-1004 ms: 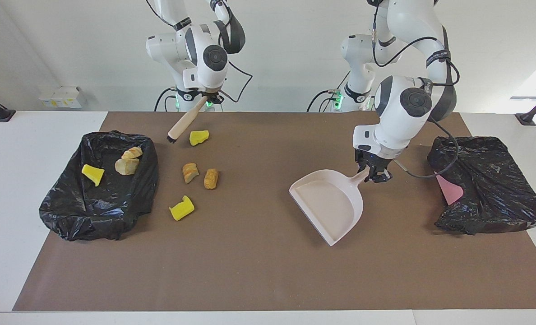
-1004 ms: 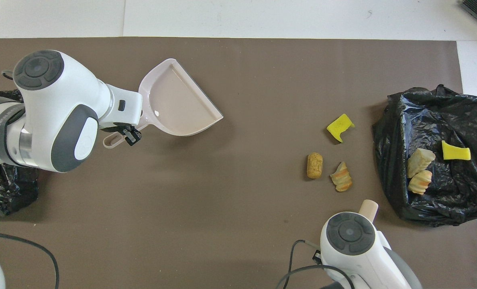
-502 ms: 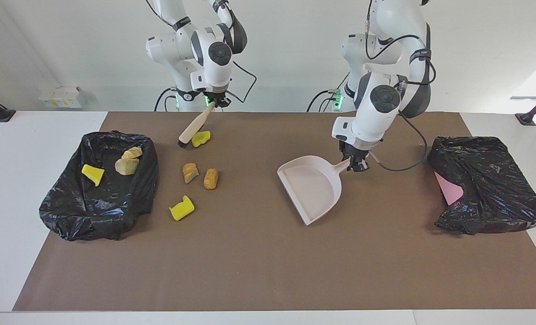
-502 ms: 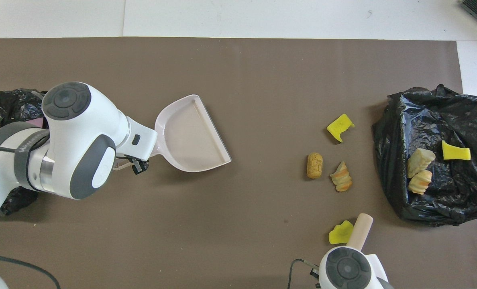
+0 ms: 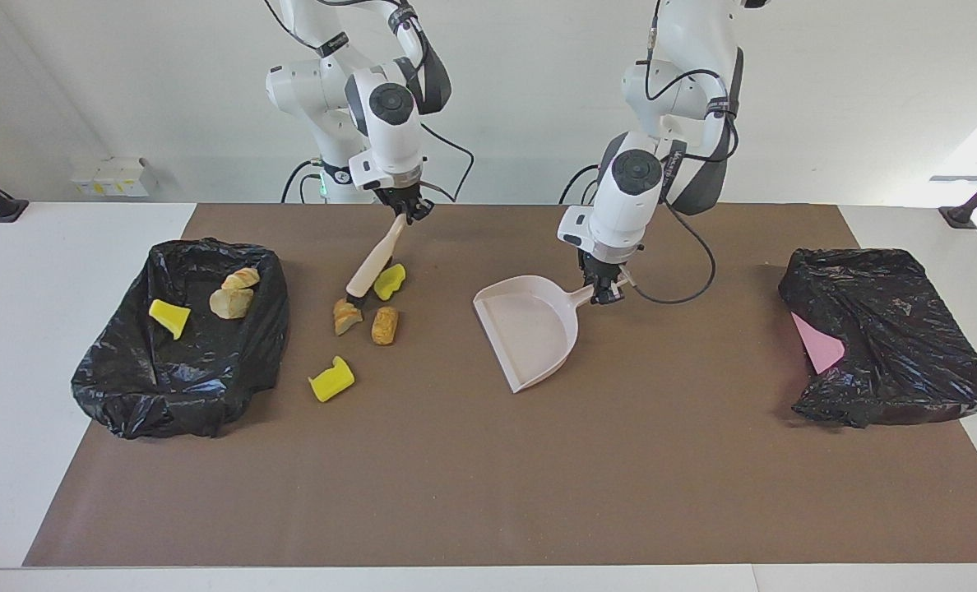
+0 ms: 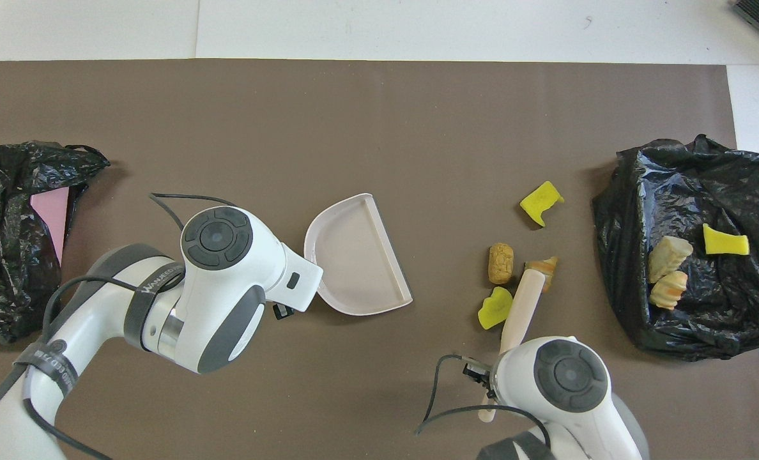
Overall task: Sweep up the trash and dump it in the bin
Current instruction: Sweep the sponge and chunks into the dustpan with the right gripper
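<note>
Brown mat (image 5: 472,477) over white table (image 5: 69,238); pale wall at back. Left gripper (image 5: 606,289): arm bent low over mat's middle, clamped on handle of beige dustpan (image 5: 530,329), pan tilted. Right gripper (image 5: 409,210): angled down, clamped on brush (image 5: 373,265), bristle end among trash (image 5: 384,325). Four scraps on mat near brush; three more (image 5: 230,302) in black-lined bin (image 5: 135,386) at right arm's end. Second black bag (image 5: 908,362) at left arm's end, pink patch showing. Arm band lettering too small to read.
</note>
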Robot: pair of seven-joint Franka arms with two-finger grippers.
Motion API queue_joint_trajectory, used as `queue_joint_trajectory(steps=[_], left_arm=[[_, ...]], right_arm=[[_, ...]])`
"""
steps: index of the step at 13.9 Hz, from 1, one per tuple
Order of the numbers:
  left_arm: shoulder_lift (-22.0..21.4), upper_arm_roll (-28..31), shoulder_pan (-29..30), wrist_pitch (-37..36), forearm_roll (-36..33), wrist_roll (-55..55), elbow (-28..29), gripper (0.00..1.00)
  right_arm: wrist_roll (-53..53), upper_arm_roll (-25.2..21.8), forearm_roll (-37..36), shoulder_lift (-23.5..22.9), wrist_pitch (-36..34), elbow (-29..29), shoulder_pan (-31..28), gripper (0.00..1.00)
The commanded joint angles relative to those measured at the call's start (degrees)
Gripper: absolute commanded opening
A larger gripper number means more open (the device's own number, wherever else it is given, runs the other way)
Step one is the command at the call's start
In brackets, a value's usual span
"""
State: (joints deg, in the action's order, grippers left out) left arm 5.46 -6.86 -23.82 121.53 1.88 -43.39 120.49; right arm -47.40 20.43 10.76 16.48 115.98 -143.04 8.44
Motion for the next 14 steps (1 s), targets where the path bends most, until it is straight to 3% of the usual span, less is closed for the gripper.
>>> queue_joint_trajectory(steps=[1, 4, 7, 11, 14], left_arm=[[-2.5, 0.9, -0.7, 1.5, 0.8, 0.3, 2.5, 0.0], [-2.6, 0.9, -0.6, 1.5, 0.8, 0.2, 2.6, 0.0], [-2.5, 0.9, -0.6, 1.6, 0.8, 0.2, 2.6, 0.0], [-2.5, 0.9, -0.6, 1.6, 0.7, 0.1, 2.6, 0.0], [-2.5, 0.9, -0.6, 1.7, 0.7, 0.2, 2.6, 0.0]], right_arm=[[5.6, 0.1, 0.5, -9.1, 0.2, 8.7, -2.1, 0.0], [9.1, 0.2, 0.3, -14.4, 5.7, 11.8, -1.8, 0.0], [10.9, 0.4, 0.4, -18.1, 3.4, 18.6, -0.1, 0.0], [24.5, 0.4, 1.5, -18.1, 3.2, 18.3, 5.7, 0.0], [25.0, 0.4, 1.7, -17.4, 3.0, 18.8, 10.4, 0.0]])
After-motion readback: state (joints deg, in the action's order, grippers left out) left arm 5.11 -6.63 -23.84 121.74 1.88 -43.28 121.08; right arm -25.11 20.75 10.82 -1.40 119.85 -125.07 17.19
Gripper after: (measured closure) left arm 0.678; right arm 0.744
